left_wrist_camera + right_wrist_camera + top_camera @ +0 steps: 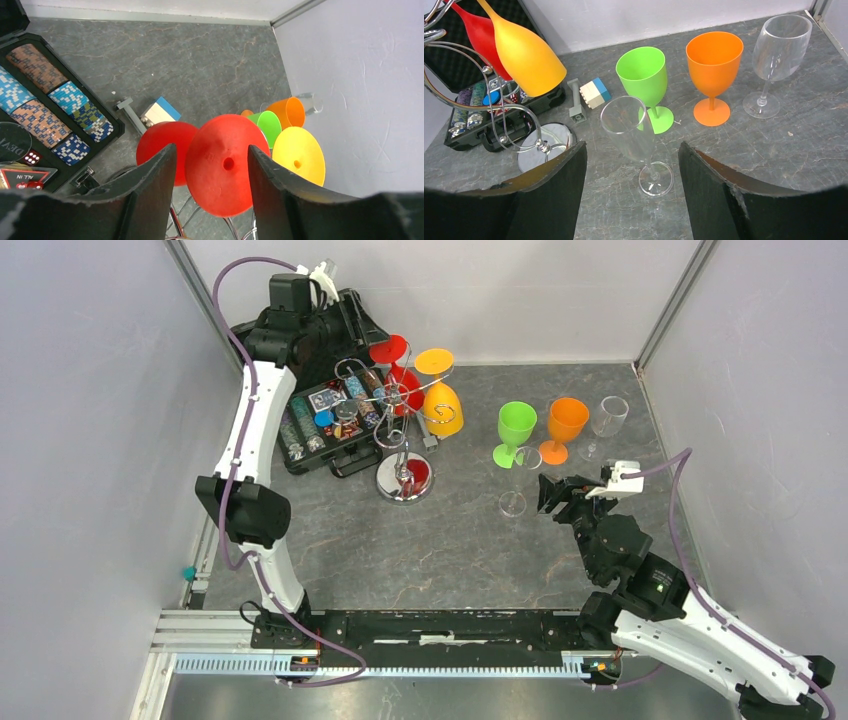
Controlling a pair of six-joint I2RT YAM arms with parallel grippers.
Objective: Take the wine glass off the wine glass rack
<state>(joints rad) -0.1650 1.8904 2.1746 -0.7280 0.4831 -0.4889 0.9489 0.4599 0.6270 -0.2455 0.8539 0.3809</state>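
Two glasses hang bowl-down on the shiny silver wire wine glass rack (390,486), which stands at the back left of the grey stone-patterned table (430,550). They hang by their feet from the curled hooks, so each has to slide out along its hook rather than lift straight up. The red plastic wine glass (220,170) is the likely target. The left gripper (211,152) hangs level with the glass's round foot, jaws partly apart, one finger at each side of the disc. The foot looks wider than the gap and runs behind the right finger, so it probably lies just beyond the tips, with no grip made out. The yellow plastic wine glass (526,55) hangs just beside it, close enough to be knocked. The right gripper (633,147) waits wide and empty, well above the table. It faces a clear stemmed glass (629,125) standing upright, with a green goblet (644,72), an orange goblet (714,60) and a second clear glass (781,45) behind, all well apart from the rack. An open black case of coloured poker chips (45,115) lies to the left of the rack. Hidden: the red foot blocks its own stem and hook from the left wrist camera. From above, the left fingers are lost against the dark case lid. The clear glasses barely register overhead.
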